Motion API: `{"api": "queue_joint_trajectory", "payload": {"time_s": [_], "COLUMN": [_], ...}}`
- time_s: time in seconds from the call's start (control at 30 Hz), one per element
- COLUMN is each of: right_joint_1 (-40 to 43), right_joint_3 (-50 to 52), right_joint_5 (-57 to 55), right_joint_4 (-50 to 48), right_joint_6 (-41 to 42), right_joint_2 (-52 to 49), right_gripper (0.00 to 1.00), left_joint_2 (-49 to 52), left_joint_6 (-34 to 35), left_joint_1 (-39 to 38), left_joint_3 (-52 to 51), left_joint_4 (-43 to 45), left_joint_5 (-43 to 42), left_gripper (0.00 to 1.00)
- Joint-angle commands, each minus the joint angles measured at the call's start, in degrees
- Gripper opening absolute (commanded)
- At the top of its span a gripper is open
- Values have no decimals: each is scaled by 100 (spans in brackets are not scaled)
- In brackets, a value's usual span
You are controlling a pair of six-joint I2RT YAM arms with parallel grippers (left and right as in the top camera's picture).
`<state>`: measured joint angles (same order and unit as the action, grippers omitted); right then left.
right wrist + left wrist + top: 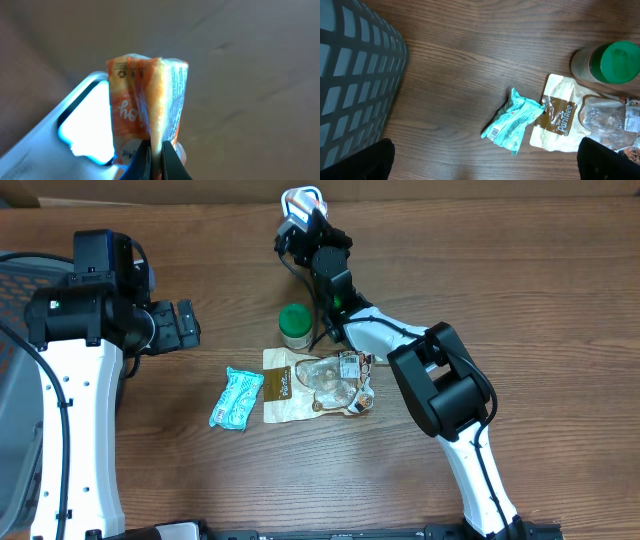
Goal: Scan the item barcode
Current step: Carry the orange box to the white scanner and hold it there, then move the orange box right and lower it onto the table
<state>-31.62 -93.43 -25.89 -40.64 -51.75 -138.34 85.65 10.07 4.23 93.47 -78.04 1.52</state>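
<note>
The wooden table is carrying a little cluster near its middle; a green-lidded jar is standing upright at the back; just in front, a cream-and-brown pouch is lying flat; a clear window is part of its right side; a crumpled teal packet is sitting just left of the pouch, barcode showing.

The snack packet is orange and white with fine dark print. On the brown wood-grain table, the wrapper is teal with a white barcode patch, the pouch is cream with a brown band, and the jar is green-lidded. The basket on the left is grey, grid-patterned.
</note>
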Motion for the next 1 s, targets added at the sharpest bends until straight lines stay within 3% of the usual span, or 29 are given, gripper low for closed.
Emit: {"api": "queue_joint_trajectory", "payload": {"time_s": [0.0, 0.13, 0.3, 0.5, 0.73, 0.97], "right_joint_1": [-249, -472, -678, -662, -498, 317], "right_joint_3": [-83, -81, -83, -83, -83, -81], "right_joint_5": [-780, -920, -566, 372, 2710, 2245], "right_joint_4": [-579, -302, 1333, 3624, 6699, 9777], "right_joint_6": [546, 551, 1224, 3038, 5093, 7860], "right_joint_2": [273, 675, 1379, 2457, 4203, 5038], "right_gripper": [4, 4, 4, 4, 4, 4], "left_joint_2": [24, 24, 24, 24, 24, 24], "left_joint_6": [-44, -44, -44, -44, -44, -44], "left_joint_1": [26, 26, 26, 26, 26, 26], "left_joint_3": [48, 48, 48, 48, 48, 48], "left_joint_4": [11, 11, 11, 11, 11, 11], "left_joint_5": [-50, -52, -50, -50, -52, -50], "left_gripper": [100, 99, 99, 100, 100, 100]}}
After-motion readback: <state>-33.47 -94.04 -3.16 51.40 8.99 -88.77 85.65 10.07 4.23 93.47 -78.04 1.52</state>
